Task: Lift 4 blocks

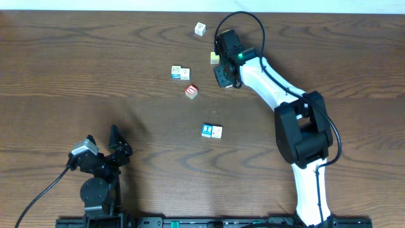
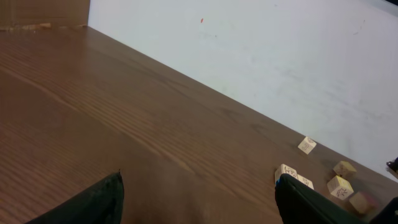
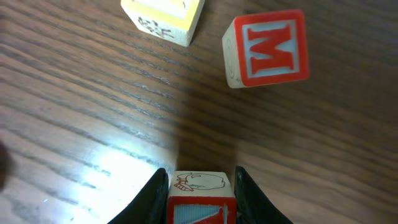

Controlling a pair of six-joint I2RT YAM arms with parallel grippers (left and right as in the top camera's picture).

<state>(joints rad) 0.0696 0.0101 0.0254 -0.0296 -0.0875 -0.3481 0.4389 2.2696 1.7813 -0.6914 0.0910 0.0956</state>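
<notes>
The right pincer (image 3: 201, 174) is down at the far side of the counter (image 1: 76, 63), and its two dark fingers (image 3: 154, 194) press against both sides of a red-faced block (image 3: 200, 200), pinching it. The block's upper face carries a small line drawing, and the letter on the red face is cut off by the frame edge. From overhead that block (image 1: 214, 58) shows a pale top just beside the black wrist. I cannot tell whether it has left the wood. Just ahead of the fingers stand a red M cube (image 3: 267, 50) and a yellow-faced cube (image 3: 163, 18), apart from each other. From above, a red-topped cube (image 1: 192, 92) sits near the middle, not that same M cube. A white cube (image 1: 200, 28) lies alone near the far edge. Two pale cubes (image 1: 180, 73) touch side by side. A blue cube (image 1: 207, 130) touches a cream cube (image 1: 217, 132) closer to me. The left pincer (image 1: 102, 134) is raised at the near left, well apart from every cube, fingers (image 2: 99, 200) spread wide with only bare wood between them.
</notes>
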